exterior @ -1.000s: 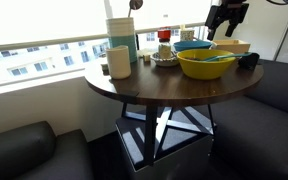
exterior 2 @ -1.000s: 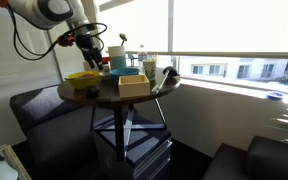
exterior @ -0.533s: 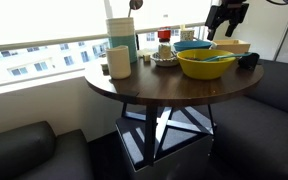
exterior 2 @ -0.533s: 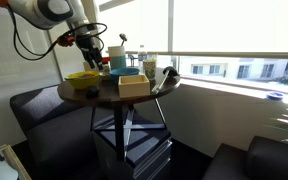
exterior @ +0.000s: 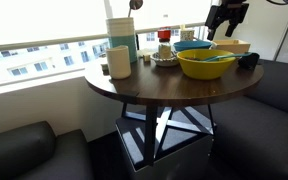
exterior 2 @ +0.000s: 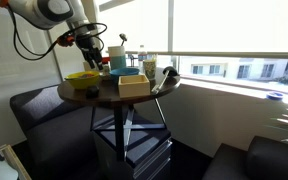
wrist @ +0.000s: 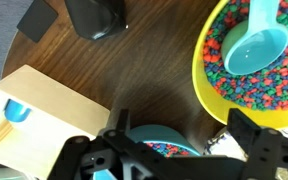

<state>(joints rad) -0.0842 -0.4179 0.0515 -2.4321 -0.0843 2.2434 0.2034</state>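
Observation:
My gripper (wrist: 179, 125) is open and empty, held above the round dark wooden table (exterior: 144, 88). It shows at the top of both exterior views (exterior: 224, 18) (exterior 2: 89, 42). Below the jaws sits a teal bowl (wrist: 159, 142) with coloured candy. A yellow bowl (wrist: 246, 92) of coloured candy with a teal scoop (wrist: 254, 45) lies to the right in the wrist view. It also shows in both exterior views (exterior: 206, 63) (exterior 2: 82, 78). A light wooden box (wrist: 39, 125) stands to the left of the jaws.
A black object (wrist: 96, 15) lies on the table at the wrist view's top. A teal canister (exterior: 122, 40) and white cup (exterior: 119, 62) stand near the table edge. Dark sofas (exterior: 29, 150) surround the table. Windows run behind.

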